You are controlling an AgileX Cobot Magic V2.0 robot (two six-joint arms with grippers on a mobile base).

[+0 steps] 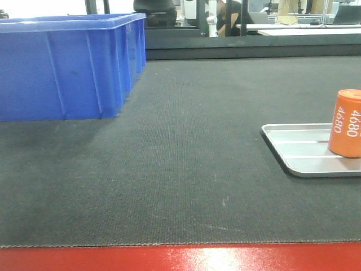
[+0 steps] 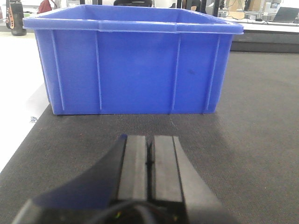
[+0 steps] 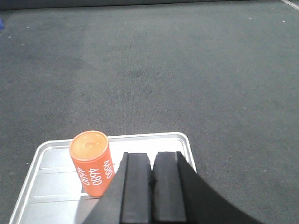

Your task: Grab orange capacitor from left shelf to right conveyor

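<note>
The right gripper (image 3: 150, 186) hangs over the silver tray (image 3: 51, 158), fingers pressed together. The orange capacitor (image 3: 92, 163) stands upright on that tray; the left gripper's (image 2: 149, 161) fingers are likewise closed.

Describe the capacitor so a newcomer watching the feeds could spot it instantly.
Start at the wide dark grey conveyor belt and find the shallow silver tray lying on it. The orange capacitor stands upright in that tray: a small orange cylinder with white "4680" printed down its side, the only orange thing there.

factory floor, conveyor belt (image 1: 186, 158), blue crate (image 1: 62, 68)
</note>
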